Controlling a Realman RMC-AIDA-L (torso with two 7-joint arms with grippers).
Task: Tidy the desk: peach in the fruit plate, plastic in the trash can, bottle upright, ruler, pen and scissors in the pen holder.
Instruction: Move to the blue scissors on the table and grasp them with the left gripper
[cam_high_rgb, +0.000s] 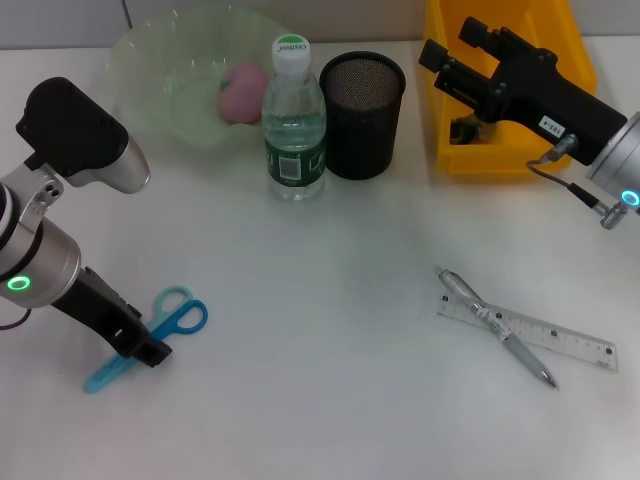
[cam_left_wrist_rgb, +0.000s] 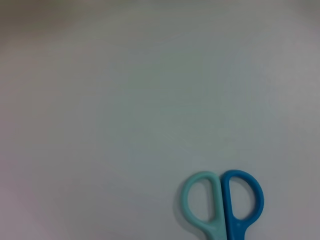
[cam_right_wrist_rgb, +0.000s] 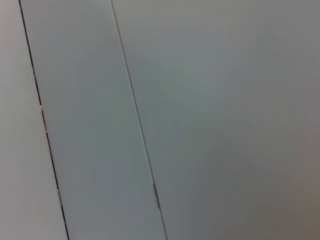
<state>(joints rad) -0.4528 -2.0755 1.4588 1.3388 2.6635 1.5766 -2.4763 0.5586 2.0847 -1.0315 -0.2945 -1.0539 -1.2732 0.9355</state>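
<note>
Plastic two-tone scissors (cam_high_rgb: 150, 338) under left claw (cam_high_rgb: 143, 345), looped handles.

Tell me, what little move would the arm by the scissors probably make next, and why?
Probably close the left gripper on the scissors and lift. It is down on the desk right at their middle, and they lie flat, far from the black mesh pen holder. The right gripper hangs over the yellow bin, away from this.

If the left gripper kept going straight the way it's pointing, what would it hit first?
Probably the blue and teal plastic scissors: the left gripper points down right over their blades, though contact is unclear.
</note>
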